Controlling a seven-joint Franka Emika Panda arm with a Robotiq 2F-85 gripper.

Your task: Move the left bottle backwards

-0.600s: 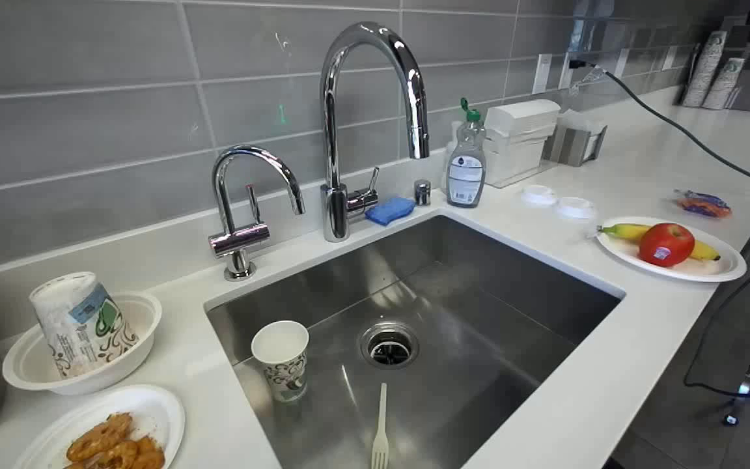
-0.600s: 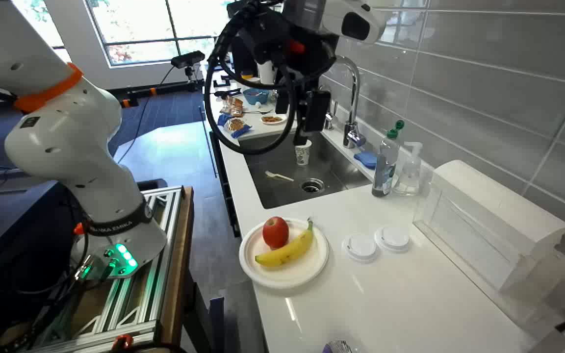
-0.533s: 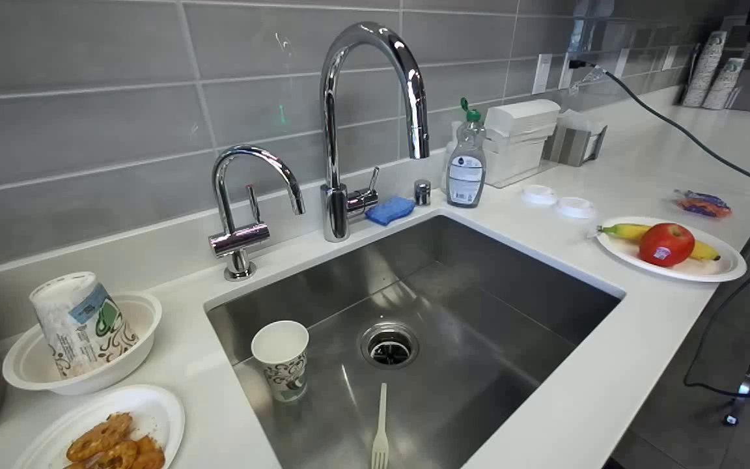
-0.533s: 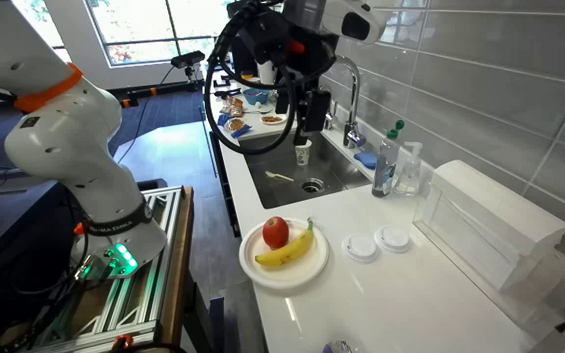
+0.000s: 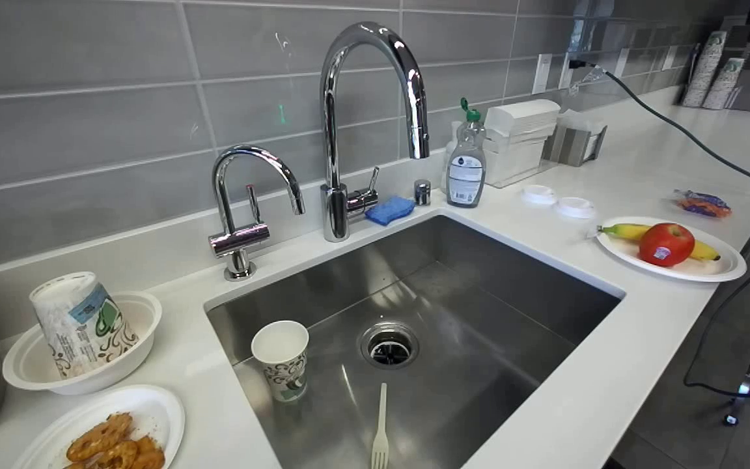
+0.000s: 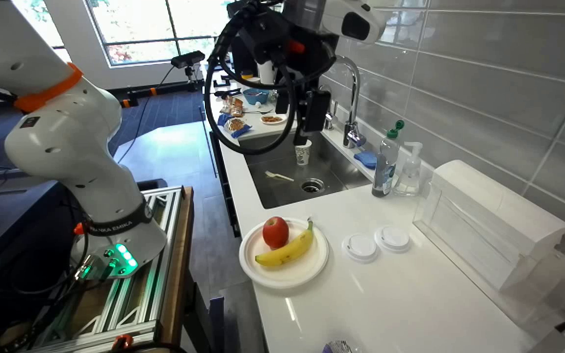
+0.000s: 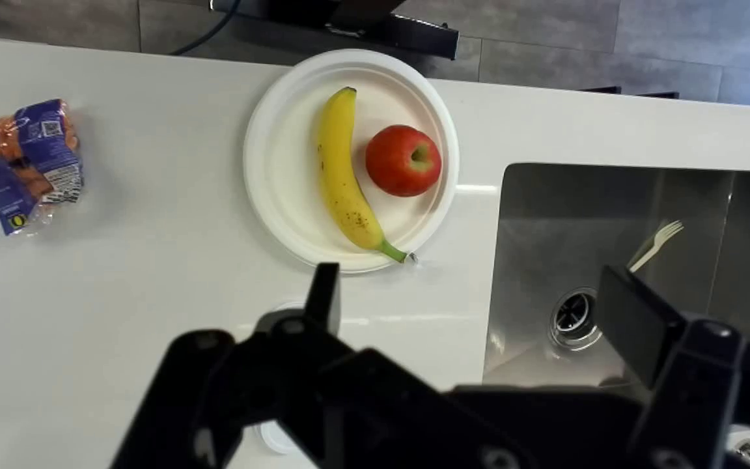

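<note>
The left bottle, a slim clear dish-soap bottle with a bluish body and a flipped-up green cap, stands upright on the counter at the sink's back corner. It also shows from its label side in an exterior view. The bottle is out of view in the wrist view. My gripper hangs above the counter beside the sink, apart from the bottle and higher than it. In the wrist view my gripper has its black fingers wide apart with nothing between them. Only its tip shows, at the top right, in an exterior view that shows the sink closely.
A clear pump bottle stands right beside the left bottle. A paper-towel holder, two white lids, a blue sponge and the tall faucet are near. A plate holds fruit. The sink holds a cup and fork.
</note>
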